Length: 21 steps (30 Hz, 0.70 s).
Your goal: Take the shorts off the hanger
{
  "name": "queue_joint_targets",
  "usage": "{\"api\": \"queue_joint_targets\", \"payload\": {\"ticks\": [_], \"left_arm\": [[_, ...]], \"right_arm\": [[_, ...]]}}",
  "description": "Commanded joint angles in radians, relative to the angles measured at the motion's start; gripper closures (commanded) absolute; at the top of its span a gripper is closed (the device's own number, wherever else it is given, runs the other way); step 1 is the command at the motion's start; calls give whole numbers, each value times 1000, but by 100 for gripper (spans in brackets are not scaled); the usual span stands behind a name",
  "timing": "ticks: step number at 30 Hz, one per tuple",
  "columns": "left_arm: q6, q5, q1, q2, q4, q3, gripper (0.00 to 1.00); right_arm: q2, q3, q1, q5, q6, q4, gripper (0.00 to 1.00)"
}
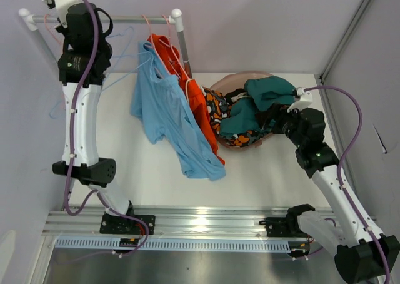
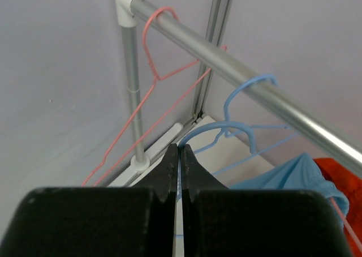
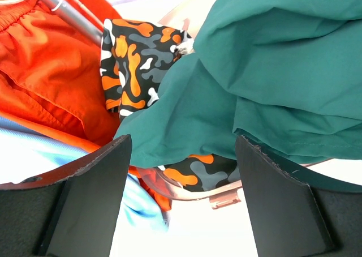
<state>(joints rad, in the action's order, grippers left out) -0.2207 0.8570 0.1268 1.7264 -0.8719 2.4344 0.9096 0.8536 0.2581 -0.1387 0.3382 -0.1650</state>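
Top external view: one rack rail (image 1: 125, 19) across the upper left, with two shorts hung from it, the light blue shorts (image 1: 164, 118) at frame centre and the orange shorts (image 1: 195, 96) touching them on the right. One pink bowl (image 1: 232, 79) right of centre holds two more: the teal shorts (image 1: 270, 91) on top and the orange-and-white patterned shorts (image 1: 219, 109) beneath, spilling over the rim.

Left wrist view: two bare hangers on the rail, one pink hanger (image 2: 153, 64) and one blue hanger (image 2: 243, 112). The left gripper (image 2: 178, 152) has its fingers closed on the hook of a second blue hanger.

Right wrist view: the right gripper (image 3: 182, 144) stands wide apart over the teal fabric, holding nothing.
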Motion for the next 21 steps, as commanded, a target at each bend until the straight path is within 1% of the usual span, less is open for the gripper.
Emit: {"api": "queue_joint_targets", "payload": {"ticks": [1, 3, 4, 5, 7, 9, 15, 19, 21], "left_arm": [[145, 112, 37, 41, 267, 72, 100], [207, 145, 53, 68, 335, 87, 100], [280, 160, 57, 97, 402, 118, 100], [323, 193, 62, 110, 443, 118, 100], [398, 211, 70, 127, 546, 104, 100], [415, 226, 70, 145, 574, 109, 100], [437, 214, 77, 239, 622, 164, 100], [448, 195, 86, 275, 672, 160, 100], [445, 191, 93, 297, 672, 163, 100]], "right_arm": [[5, 25, 15, 16, -13, 35, 20], [9, 22, 23, 21, -11, 44, 20], [15, 22, 26, 22, -14, 47, 20], [17, 22, 27, 22, -15, 53, 20], [31, 25, 33, 22, -16, 61, 20], [40, 27, 33, 17, -15, 70, 20], [60, 21, 38, 4, -10, 94, 20], [68, 15, 41, -6, -4, 105, 20], [71, 15, 44, -4, -4, 113, 20]]}}
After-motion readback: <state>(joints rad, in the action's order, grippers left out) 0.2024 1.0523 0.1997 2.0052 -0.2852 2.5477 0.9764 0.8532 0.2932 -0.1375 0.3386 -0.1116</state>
